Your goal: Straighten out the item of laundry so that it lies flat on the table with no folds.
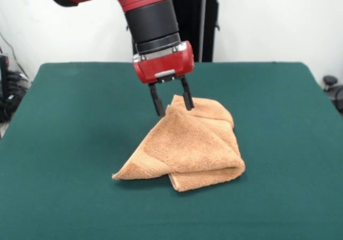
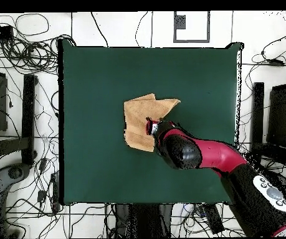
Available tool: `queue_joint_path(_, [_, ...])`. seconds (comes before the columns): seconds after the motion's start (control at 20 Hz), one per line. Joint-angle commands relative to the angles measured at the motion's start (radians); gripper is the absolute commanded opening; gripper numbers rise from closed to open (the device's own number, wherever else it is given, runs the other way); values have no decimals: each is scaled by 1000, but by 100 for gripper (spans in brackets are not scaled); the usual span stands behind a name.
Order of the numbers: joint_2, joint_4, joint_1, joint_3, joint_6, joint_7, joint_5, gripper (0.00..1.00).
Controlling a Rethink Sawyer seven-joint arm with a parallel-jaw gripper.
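Observation:
The orange-tan towel (image 1: 187, 149) lies folded over itself in a bunched heap near the middle of the green table (image 1: 64, 117). Its highest fold rises toward the far side. My gripper (image 1: 172, 105) points down at that top fold. Its two black fingers (image 1: 157, 104) stand apart, one on each side of the fold, so it is open. In the overhead view the towel (image 2: 142, 113) shows as a folded, irregular patch on the table (image 2: 95, 81). The red arm (image 2: 189, 152) covers its lower right edge, and the gripper (image 2: 151, 127) barely shows there.
The arm reaches in from the pedestal (image 1: 201, 20) at the table's far side. Cables (image 2: 20, 50) and black stands (image 2: 28, 112) lie on the floor around the table. Green cloth surrounds the towel on all sides.

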Motion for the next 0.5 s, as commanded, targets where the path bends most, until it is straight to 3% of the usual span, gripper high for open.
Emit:
queue_joint_path(0.05, [2,20,56,-77,6,77,-55,100])
queue_joint_path(0.5, [24,-17,73,-125,3,56,-61,100])
